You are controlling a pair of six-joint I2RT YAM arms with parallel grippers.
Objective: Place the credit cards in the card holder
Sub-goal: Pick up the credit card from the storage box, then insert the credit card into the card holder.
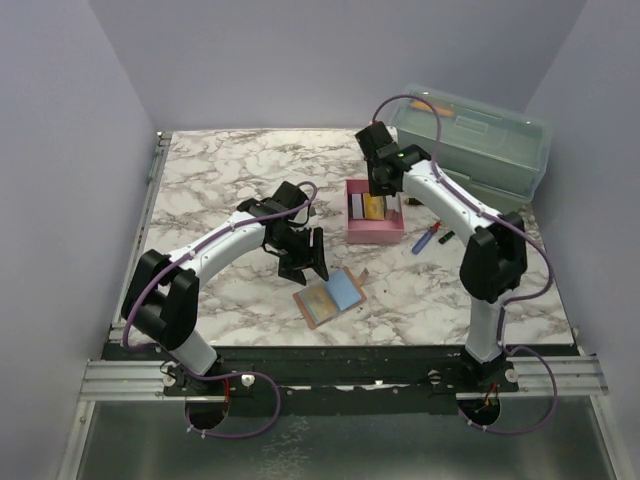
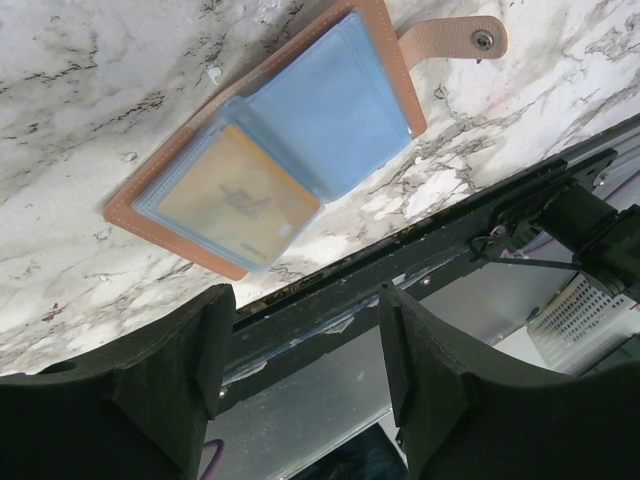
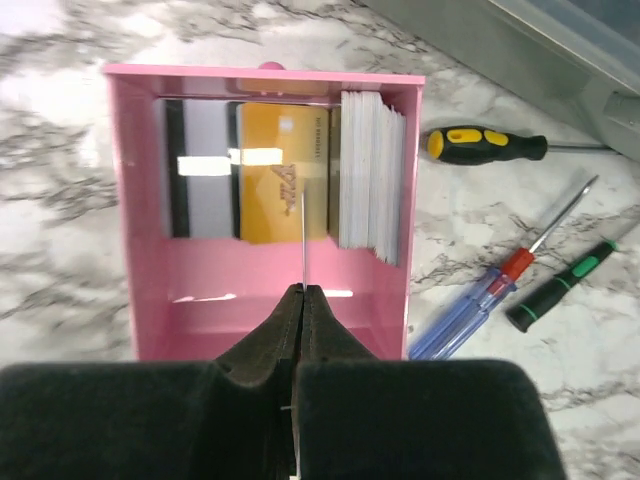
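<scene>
While the right gripper [image 3: 303, 292] clamps a thin credit card [image 3: 303, 235] edge-on, its visible edge pointing straight out from the jaws, apparently its long axis, it hangs over the pink tray [image 3: 125, 200] where other cards [image 3: 283, 170] lie. Pick-up looks done; next comes a carry across to the card holder [image 1: 330, 297], open and flat on the marble table [image 1: 220, 170], long axis slanting toward the front edge, near the left gripper [image 1: 300, 262], spread wide and empty.
</scene>
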